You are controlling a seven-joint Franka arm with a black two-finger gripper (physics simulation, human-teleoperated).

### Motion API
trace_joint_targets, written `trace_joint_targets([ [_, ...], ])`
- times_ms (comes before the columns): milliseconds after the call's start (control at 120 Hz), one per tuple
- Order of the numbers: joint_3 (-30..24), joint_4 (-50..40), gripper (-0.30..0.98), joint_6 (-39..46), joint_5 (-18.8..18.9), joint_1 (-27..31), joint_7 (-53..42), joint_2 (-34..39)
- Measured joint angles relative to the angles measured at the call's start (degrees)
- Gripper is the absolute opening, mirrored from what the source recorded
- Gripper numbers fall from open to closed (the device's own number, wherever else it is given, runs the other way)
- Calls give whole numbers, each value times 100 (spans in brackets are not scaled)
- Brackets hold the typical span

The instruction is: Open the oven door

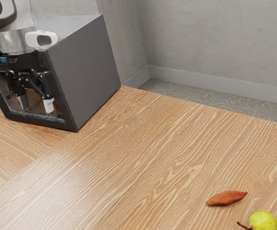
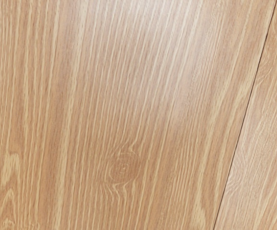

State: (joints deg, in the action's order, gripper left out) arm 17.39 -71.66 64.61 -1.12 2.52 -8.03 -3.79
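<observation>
The dark grey, box-shaped oven (image 1: pixel 84 72) stands at ten o'clock in the exterior view; its black-framed glass door (image 1: pixel 35 120) appears closed. Our black two-finger gripper (image 1: pixel 36 104) is in front of the glass, fingers spread wide, gripping nothing. We cannot confirm contact with the door.

We judge the step in hand to be securing a hold. We align both fingers with a graspable edge, close squarely, then pull outward slowly, following the hinge arc. We avoid pressing the glass, which could shift the oven.
</observation>
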Motion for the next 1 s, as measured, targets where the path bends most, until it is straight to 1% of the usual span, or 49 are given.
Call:
trace_joint_targets([
  [58,15,-23,67,509,0,107,-43,1],
  [133,0,19,67,972,-21,-11,-103,62],
  [167,-180,291,67,1120,1,-18,-213,395],
  [217,-578,585,67,1331,149,112,-654,965],
  [242,-738,658,66,1480,367,461,-943,1058],
  [283,-851,677,66,1841,764,1252,-1408,1011],
  [333,-736,387,66,2565,1093,1916,-1996,781],
  [383,-647,146,66,3278,1301,2412,-2597,455],
  [408,-615,-7,66,3624,1312,2619,-2913,346],
  [475,-571,-404,67,4534,1121,3123,-3728,173],
  [542,-748,-545,67,5240,966,3589,-4450,-53],
  [592,-894,-620,67,5701,901,3543,-4924,-185],
  [708,-1192,-730,67,6493,806,2945,-5868,-378],
  [800,-1227,-769,67,6878,775,2944,-6456,-395],
  [900,-1228,-671,67,6713,738,3022,-6958,-369],
  [1000,-1235,-600,67,6415,407,3117,-7387,-366],
])
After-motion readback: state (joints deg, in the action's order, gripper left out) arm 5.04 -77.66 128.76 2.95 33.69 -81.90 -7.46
